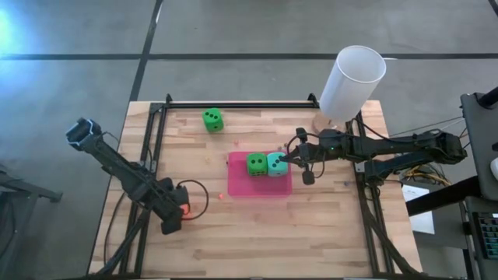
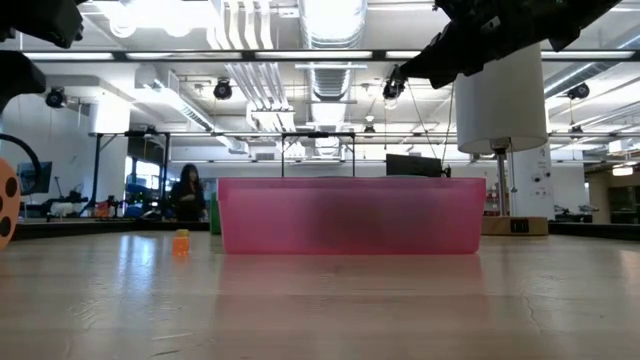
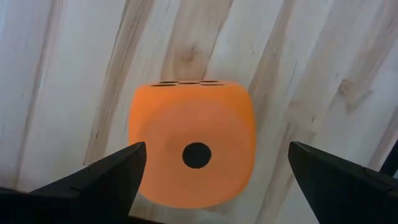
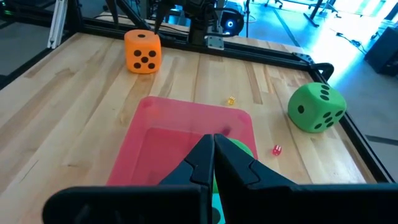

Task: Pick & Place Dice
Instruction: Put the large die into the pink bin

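Observation:
The orange die (image 3: 189,149) lies on the wood near the table's left side, one pip up. My left gripper (image 3: 217,152) is open and points down over it (image 1: 177,211), a finger on either side. A green die (image 1: 256,163) and the teal die (image 1: 277,164) sit side by side in the pink bin (image 1: 241,187). My right gripper (image 4: 213,144) is shut and hovers over the bin's right part, next to the teal die (image 1: 288,159). The second green die (image 1: 212,119) rests on the table near the far edge. My left gripper comes at the orange die from above, pointing down, with the die resting on the table. One fingertip (image 3: 134,158) overlaps the die's edge (image 3: 138,134) in the wrist view, and I cannot tell whether it touches. The other fingertip (image 3: 298,152) stands apart from it.
A tall white cylinder (image 1: 352,82) stands at the table's far right corner, close behind my right arm. Tiny red and yellow specks (image 4: 277,150) lie on the wood beside the bin. A black frame rail (image 1: 241,104) runs along the far edge. A person (image 2: 188,192) is far off in the room.

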You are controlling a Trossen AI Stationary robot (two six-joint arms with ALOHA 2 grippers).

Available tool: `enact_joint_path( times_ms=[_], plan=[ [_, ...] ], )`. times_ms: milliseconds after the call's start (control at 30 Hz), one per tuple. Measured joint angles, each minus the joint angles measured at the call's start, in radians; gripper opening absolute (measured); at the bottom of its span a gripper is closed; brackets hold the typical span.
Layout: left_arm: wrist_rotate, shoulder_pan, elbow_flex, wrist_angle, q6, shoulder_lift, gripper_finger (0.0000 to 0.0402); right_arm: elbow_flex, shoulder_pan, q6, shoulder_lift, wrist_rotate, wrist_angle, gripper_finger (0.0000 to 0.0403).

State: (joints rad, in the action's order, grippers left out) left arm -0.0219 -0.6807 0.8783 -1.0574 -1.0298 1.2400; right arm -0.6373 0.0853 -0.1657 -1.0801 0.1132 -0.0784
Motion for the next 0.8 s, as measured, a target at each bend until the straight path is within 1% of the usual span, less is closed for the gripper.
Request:
enact_joint_path(
  times_ms=[400, 800],
  plan=[
    [0.0, 0.001, 0.0, 0.042, 0.004, 0.0, 0.0395, 0.0, 0.0, 0.0, -0.001, -0.001, -0.001, 0.0008],
    [0.0, 0.002, 0.0, 0.044, 0.008, 0.0, 0.0395, 0.0, 0.0, -0.001, -0.001, -0.002, -0.002, 0.0008]
  ],
)
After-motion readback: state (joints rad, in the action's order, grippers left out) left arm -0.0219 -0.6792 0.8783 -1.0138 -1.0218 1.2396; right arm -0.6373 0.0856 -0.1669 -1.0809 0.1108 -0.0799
